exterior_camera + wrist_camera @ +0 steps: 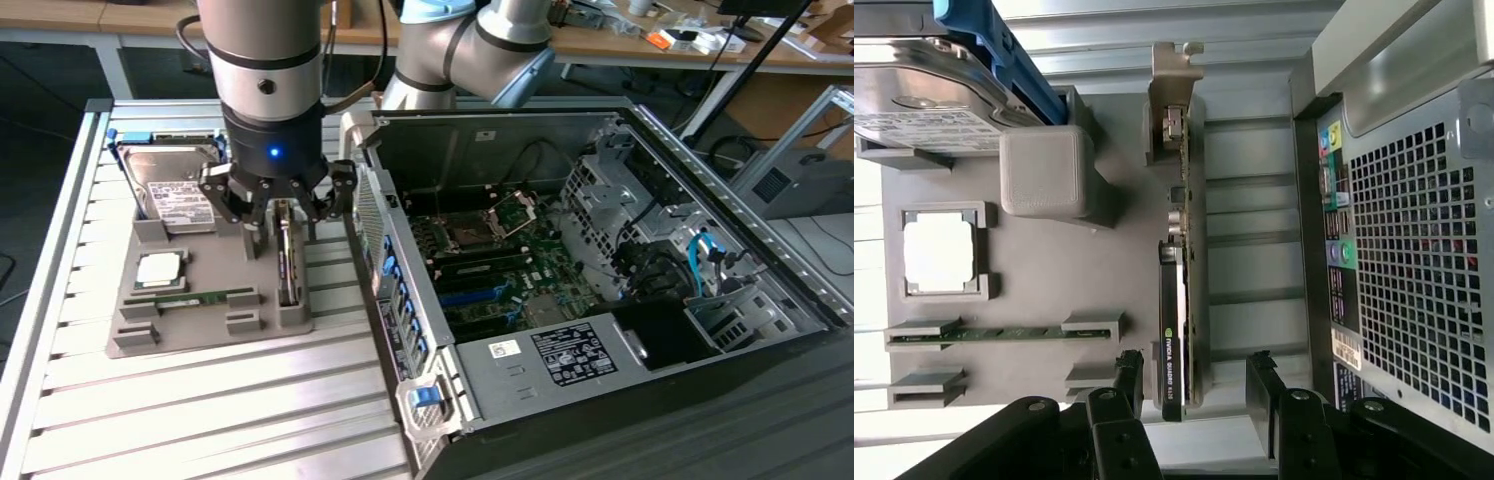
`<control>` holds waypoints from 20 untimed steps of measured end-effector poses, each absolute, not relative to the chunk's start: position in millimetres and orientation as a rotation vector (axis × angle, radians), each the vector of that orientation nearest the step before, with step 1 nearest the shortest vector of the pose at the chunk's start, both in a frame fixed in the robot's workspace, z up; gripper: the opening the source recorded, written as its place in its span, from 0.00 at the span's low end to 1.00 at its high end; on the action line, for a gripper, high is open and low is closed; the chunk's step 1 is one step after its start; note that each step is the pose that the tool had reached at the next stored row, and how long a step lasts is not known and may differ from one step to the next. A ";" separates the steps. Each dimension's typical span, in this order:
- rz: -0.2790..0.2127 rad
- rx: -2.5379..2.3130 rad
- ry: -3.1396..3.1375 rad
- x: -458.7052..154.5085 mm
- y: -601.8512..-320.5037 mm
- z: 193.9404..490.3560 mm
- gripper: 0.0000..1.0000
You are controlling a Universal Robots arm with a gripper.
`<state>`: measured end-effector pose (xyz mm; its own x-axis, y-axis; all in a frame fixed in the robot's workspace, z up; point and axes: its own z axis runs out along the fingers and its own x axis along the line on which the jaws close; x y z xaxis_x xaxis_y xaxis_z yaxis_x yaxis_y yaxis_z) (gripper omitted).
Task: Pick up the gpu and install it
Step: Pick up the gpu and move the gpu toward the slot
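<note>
The gpu [287, 266] stands edge-on in a slot at the right side of the grey holder tray [200, 330], a thin dark card with a tan metal bracket. In the wrist view the gpu [1176, 290] runs lengthwise, and its bracket end points away from the camera. My gripper [283, 215] hangs straight above the card's near end and is open. Its fingers [1129, 375] stand on either side of the card's end with gaps, and nothing is gripped. The gripper [1194, 378] is lined up over the card.
The tray also holds a silver hard drive [180, 200], a CPU [160, 268] and a green RAM stick [200, 297]. The open PC case [694, 180] lies close on the exterior view's right, its motherboard [487, 255] exposed. The case's rear panel [1414, 260] is near the gripper.
</note>
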<state>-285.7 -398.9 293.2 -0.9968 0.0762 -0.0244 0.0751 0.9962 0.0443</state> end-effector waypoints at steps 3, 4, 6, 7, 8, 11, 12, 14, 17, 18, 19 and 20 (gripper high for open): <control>0.068 0.118 3.113 -285.7 -398.9 291.8 0.54; 0.068 0.118 3.113 -285.7 -398.9 290.8 0.54; 0.068 0.118 3.112 -285.7 -398.9 290.1 0.54; 0.068 0.118 3.113 -285.7 -398.9 290.0 0.54; 0.068 0.118 3.113 -285.7 -398.9 289.7 0.54; 0.068 0.118 3.113 -285.7 -399.0 289.0 0.54; 0.068 0.118 3.112 -285.7 -398.9 288.6 0.54; 0.068 0.118 3.113 -285.7 -398.9 288.2 0.54; 0.068 0.118 3.113 -285.7 -398.9 287.6 0.54; 0.068 0.118 3.112 -285.7 -398.9 287.4 0.54; 0.068 0.118 3.112 -285.7 -398.9 287.2 0.54; 0.068 0.118 3.112 -285.8 -398.9 287.0 0.54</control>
<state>-285.8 -398.9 287.0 -0.9968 0.0762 -0.0245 0.0751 0.9962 0.0443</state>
